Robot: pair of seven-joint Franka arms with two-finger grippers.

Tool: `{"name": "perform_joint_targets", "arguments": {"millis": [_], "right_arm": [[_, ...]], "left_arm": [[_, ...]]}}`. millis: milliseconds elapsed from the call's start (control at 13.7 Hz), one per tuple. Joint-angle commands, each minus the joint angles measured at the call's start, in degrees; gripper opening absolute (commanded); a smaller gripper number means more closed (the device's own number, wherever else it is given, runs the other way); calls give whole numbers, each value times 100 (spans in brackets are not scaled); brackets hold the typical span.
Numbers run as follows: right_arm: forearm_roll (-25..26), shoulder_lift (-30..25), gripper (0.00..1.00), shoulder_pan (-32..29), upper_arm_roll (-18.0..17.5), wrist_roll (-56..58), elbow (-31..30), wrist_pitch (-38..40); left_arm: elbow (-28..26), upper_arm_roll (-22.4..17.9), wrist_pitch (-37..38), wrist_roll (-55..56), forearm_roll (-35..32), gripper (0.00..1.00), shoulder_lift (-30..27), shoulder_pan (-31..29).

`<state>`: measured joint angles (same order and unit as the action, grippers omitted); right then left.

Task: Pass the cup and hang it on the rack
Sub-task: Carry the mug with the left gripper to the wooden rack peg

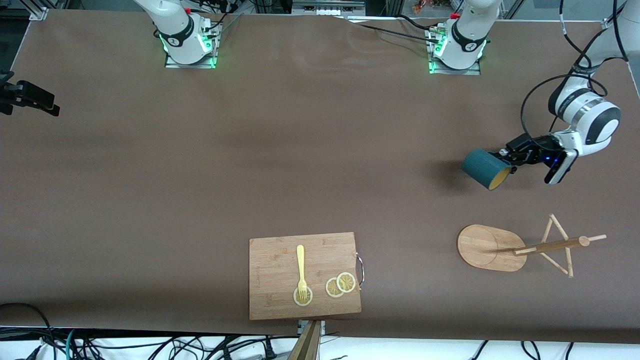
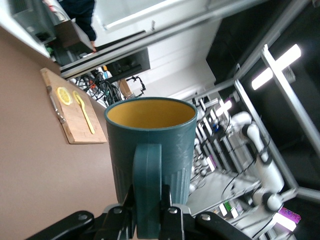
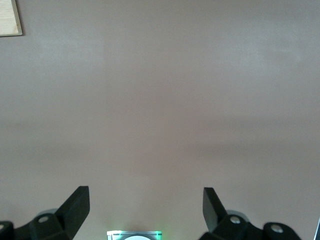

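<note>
The right gripper (image 3: 145, 205) hung with its fingers spread wide and nothing between them, over bare brown table (image 1: 150, 200) well away from the rack, and that arm waited. In the front view only its base and fingers showed.

Going across, the wooden cutting board (image 1: 305, 275) lay well apart from the rack, toward the right arm's end of the table. It carried a yellow fork (image 1: 301, 270) with its tines on one lemon slice (image 1: 302, 296), and two more overlapping lemon slices (image 1: 340, 285) beside that.

The teal mug (image 1: 486, 169) was up in the air, over the table farther from the front camera than the rack and near it. It was tipped on its side, its mouth turned toward the front camera. The left gripper (image 2: 148, 212) had its fingers clamped on the mug's handle (image 2: 147, 185). The mustard interior looked empty.

The mug tree rack (image 1: 520, 247) stood on its oval bamboo base (image 1: 485, 247), its pegs (image 1: 560, 245) bare.

The handover seemed done; the hanging step was in hand. Next, the left arm would likely need to carry the mug over the pegs and line the handle's opening up with one dowel before sliding it on.
</note>
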<state>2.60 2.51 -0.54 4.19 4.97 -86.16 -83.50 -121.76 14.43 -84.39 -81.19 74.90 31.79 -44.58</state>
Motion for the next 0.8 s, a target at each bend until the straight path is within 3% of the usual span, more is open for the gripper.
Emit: {"name": "perform_joint_targets", "arguments": {"millis": [0, 292, 729], "right_arm": [[-5, 30, 100, -78, -67, -5, 73, -8], [-5, 30, 100, -78, -59, -5, 73, -8], [-5, 39, 100, -69, -67, -5, 82, -8]], "left_arm": [[423, 60, 264, 1504, -186, 0, -68, -208], [1047, 77, 309, 3325, -310, 0, -50, -244], [2382, 86, 309, 4909, -257, 0, 669, -165]]}}
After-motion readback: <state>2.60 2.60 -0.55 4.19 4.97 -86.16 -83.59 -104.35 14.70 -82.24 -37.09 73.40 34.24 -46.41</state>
